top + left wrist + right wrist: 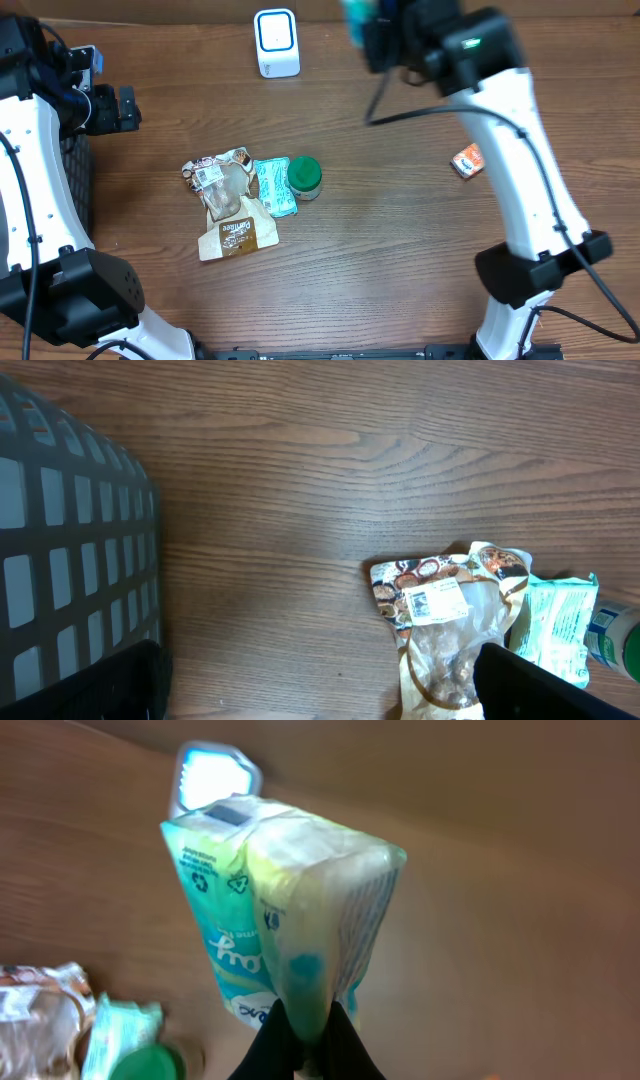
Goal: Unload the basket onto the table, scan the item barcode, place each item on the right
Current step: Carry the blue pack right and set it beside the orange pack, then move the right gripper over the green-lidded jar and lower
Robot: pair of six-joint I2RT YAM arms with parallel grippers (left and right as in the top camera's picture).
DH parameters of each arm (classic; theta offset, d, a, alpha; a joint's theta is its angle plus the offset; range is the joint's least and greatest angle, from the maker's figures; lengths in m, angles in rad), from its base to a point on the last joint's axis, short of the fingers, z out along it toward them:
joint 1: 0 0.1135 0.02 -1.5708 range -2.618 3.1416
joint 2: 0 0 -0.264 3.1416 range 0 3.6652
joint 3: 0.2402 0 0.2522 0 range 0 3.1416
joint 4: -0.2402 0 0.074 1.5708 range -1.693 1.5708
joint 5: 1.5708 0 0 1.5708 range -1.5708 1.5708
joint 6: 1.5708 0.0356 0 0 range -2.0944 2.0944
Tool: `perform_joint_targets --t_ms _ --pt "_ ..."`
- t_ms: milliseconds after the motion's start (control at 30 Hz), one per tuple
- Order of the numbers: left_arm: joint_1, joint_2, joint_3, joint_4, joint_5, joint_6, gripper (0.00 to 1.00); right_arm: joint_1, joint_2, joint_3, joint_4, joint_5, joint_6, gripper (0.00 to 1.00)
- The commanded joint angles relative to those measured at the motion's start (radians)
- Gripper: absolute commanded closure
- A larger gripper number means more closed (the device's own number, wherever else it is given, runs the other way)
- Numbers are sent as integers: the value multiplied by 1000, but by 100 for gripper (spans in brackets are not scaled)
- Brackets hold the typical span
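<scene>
In the right wrist view, the right gripper [305, 1025] has its dark fingers [270, 1040] pressed together on the lower seam of a soft plastic pack [290, 900]. They hold it up in the air at the far edge of the table [400, 250]. The pack is one pillowy, glossy pouch, teal and white with pale yellow-green contents and fine print down one side (no barcode can be made out). Just beyond its top stands a single scanner [210, 775], a white rounded box with a glowing blue-rimmed face.

The wood-grain tabletop holds a crinkled cluster:
- Clear-and-brown snack bagging [225, 200] with a white label (one bag or two overlapped, hard to tell).
- One teal foil packet [273, 185] beside it.
- One round green-lidded jar [304, 176] touching that packet.

Well apart to the right lies one small orange packet [467, 160].

The left gripper [112, 108] hovers with its fingers spread wide and holds nothing. It is next to one black plastic lattice basket [70, 540].
</scene>
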Motion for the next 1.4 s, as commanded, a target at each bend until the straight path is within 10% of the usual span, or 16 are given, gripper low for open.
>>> perform_joint_targets --t_ms 0,633,767,833,1233,1367 --pt "-1 -2 1 2 1 12 0 -109 39 -34 -87 -29 186 96" --pt "-1 -2 1 2 1 12 0 -429 87 -783 338 -218 264 96" --pt "-1 -2 1 2 1 12 0 -446 87 -818 360 -219 266 74" --pt "-1 -2 1 2 1 11 0 -447 87 -818 356 -219 265 44" --pt "-1 -2 1 2 1 12 0 -422 72 -639 176 -357 220 40" --pt "-1 -2 1 2 1 12 0 -306 69 -493 116 -399 105 21"
